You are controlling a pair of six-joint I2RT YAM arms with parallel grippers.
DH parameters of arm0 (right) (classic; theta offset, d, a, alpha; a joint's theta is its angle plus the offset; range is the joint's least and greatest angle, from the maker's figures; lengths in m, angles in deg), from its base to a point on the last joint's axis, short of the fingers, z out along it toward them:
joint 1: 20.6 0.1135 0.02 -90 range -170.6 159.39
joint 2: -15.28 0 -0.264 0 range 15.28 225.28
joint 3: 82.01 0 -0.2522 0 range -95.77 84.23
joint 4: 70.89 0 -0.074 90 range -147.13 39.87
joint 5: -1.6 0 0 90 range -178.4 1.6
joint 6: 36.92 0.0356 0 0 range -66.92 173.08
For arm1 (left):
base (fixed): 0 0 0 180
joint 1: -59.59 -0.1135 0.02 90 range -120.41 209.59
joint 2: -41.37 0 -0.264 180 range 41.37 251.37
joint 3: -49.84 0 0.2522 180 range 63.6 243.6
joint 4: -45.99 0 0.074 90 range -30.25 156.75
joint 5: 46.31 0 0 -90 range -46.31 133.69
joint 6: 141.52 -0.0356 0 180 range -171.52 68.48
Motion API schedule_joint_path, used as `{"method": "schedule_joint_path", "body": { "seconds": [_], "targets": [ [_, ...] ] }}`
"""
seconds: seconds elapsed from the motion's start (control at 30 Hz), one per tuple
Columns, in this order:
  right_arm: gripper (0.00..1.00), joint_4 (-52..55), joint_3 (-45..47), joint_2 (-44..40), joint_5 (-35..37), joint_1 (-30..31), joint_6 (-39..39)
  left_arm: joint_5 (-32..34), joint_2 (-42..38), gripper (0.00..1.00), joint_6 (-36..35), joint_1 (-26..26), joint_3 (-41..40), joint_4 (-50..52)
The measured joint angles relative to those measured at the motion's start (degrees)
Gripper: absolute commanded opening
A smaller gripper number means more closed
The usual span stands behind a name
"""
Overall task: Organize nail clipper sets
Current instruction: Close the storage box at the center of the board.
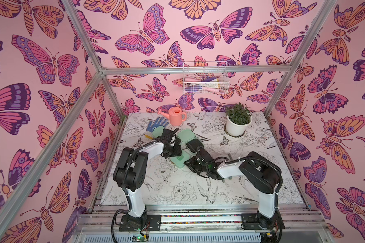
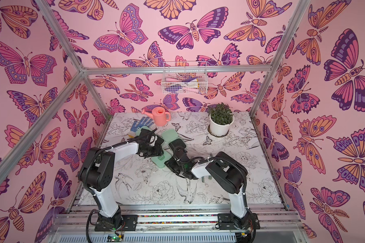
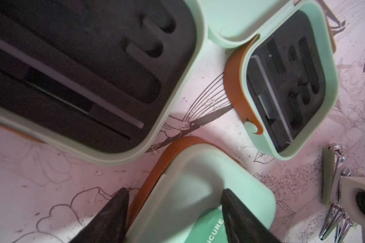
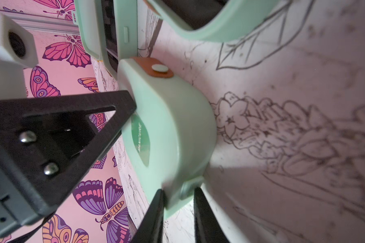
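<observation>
The right jaws pinch a small tab on the edge of the closed green case and hold it. The left jaws are apart over the same case, with one tip touching its lid. The case sits in the middle of the worktop, next to two open cases with almost empty black trays. Loose clippers lie near. I think they are opening this case. Next, the lid needs a gentle lift.
</observation>
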Motion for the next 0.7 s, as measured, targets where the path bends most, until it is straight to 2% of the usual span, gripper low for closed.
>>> {"method": "schedule_joint_path", "body": {
  "seconds": [0.4, 0.7],
  "targets": [
    [0.22, 0.28, -0.42, 0.26, -2.21, -0.83, -0.11, -0.83, -1.68, 0.67, 0.33, -0.22, -5.09, -7.87],
    [0.24, 0.72, -1.07, 0.94, -6.47, -2.29, -1.79, 0.31, -2.16, 0.66, 0.83, 0.46, -6.88, -11.54]
  ]
}}
